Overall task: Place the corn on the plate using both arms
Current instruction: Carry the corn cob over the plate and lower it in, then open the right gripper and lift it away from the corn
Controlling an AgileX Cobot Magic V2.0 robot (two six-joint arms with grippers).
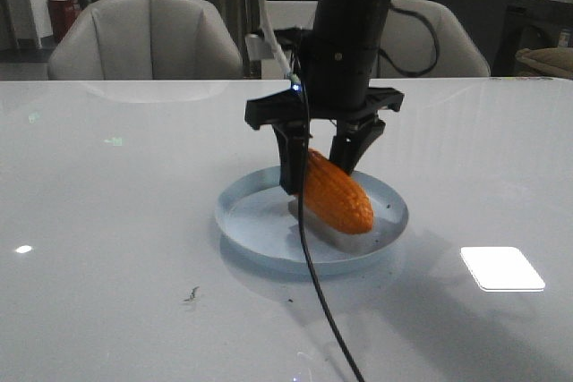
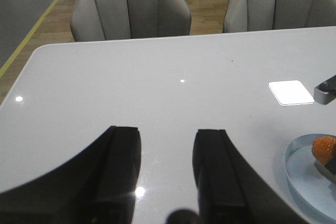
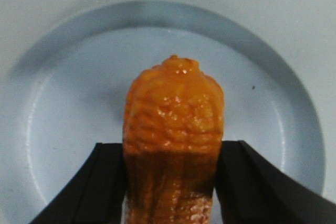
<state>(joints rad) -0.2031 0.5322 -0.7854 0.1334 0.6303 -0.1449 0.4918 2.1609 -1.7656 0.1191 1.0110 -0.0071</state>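
The right gripper (image 1: 320, 165) is closed on the corn (image 1: 337, 192), one black finger on each side of the cob's far end; the cob slopes down toward the near right, and its lower end appears to rest on, or sit just above, the floor of the plate (image 1: 260, 232). In the right wrist view the corn (image 3: 173, 124) lies over the middle of the plate (image 3: 63, 93), well inside the rim; this centring gives the cob room to settle without rolling onto the table (image 1: 116, 221).

The left gripper (image 2: 167, 171) is empty; its fingers stand apart over bare table, to the left of the plate (image 2: 302, 174), with one end of the corn (image 2: 324, 148) visible at the edge of that view; this position keeps the left arm out of the right arm's working space.

Judgement: the placement is nearly complete; the remaining step is release; the tilt means the cob may tip or roll when the fingers part, so the opening should be slow.
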